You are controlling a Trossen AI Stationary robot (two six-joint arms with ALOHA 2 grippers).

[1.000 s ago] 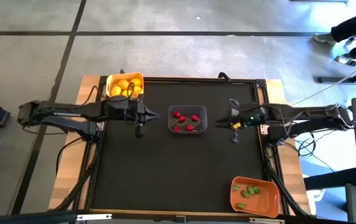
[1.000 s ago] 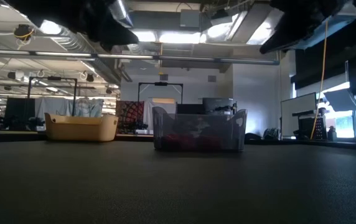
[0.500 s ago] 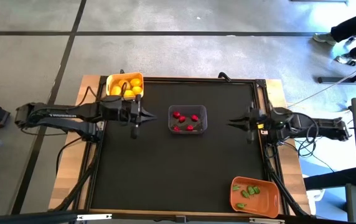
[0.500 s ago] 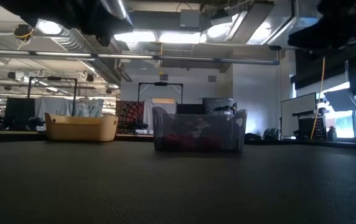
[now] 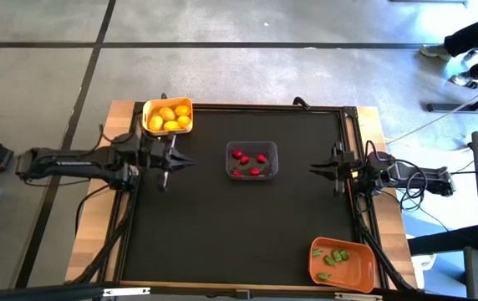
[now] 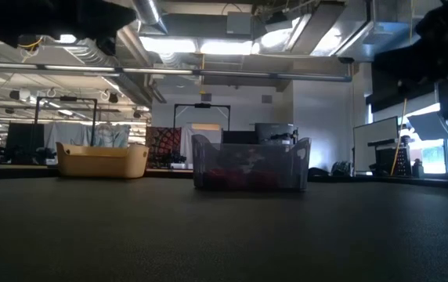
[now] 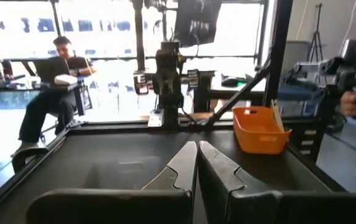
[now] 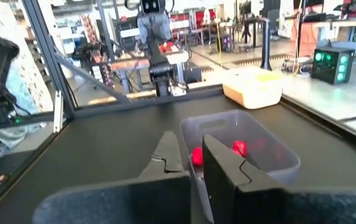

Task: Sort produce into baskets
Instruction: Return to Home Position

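On the dark table point(image 5: 222, 226), in the high view, the lemons point(image 5: 168, 115) are seen in the yellow basket point(image 5: 144, 117) at the far left, the red pieces point(image 5: 239, 155) in the clear basket point(image 5: 252, 145) at the middle, and the green pieces point(image 5: 333, 256) in the orange basket point(image 5: 364, 276) at the near right. No loose produce is seen. The left gripper point(image 5: 190, 160) is placed near the left edge and the right gripper point(image 5: 312, 170) near the right edge.

In the low view only the yellow and clear baskets are shown.

In the left wrist view the fingers point(image 7: 187, 165) are pressed together, empty. In the right wrist view a narrow gap is seen, with nothing held.

The produce is judged light, hard and smooth, best pinched across the middle.
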